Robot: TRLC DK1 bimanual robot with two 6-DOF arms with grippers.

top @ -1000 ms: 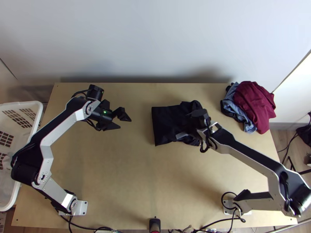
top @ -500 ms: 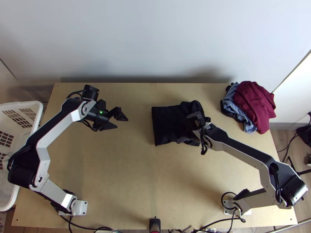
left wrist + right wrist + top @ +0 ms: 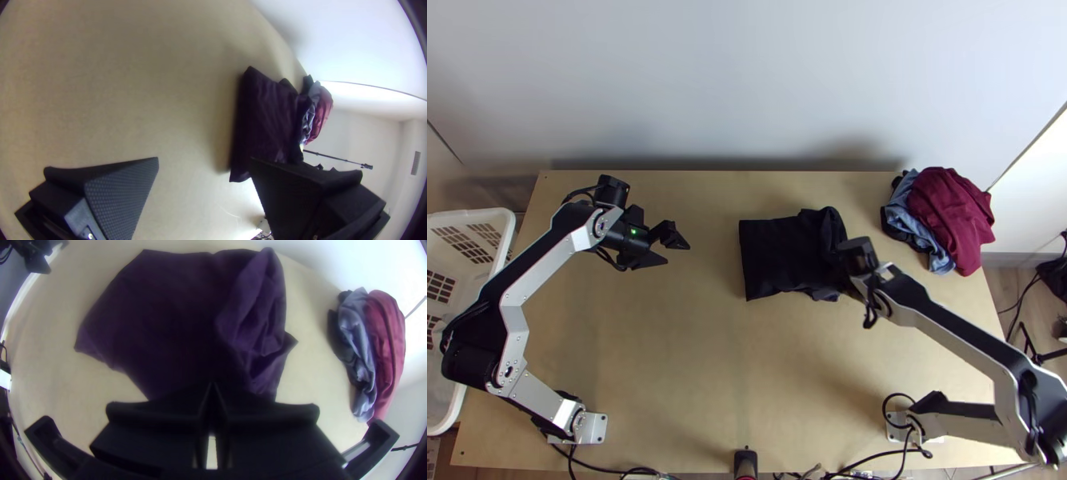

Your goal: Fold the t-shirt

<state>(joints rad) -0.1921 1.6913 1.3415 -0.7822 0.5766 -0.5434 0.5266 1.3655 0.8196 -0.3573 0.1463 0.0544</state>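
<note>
While the right end effector (image 3: pixel 212 386) is closed, cloth grip unclear, by the dark, folded fabric t-shirt (image 3: pixel 779 256) at the desk's (image 3: pixel 731 376) one o'clock, a snag could drag its bunched three-o'clock side loose; the left end effector (image 3: pixel 203 161) gapes empty off its nine o'clock

Here's the t-shirt (image 3: pixel 775 252), dark and plain, lying on the far half of the wooden table (image 3: pixel 667 360), right of the middle! It's a compact, folded-up bundle: flat, smooth and straight-edged on the left, but look right, all rumpled and bunched, a small corner poking out!
</note>
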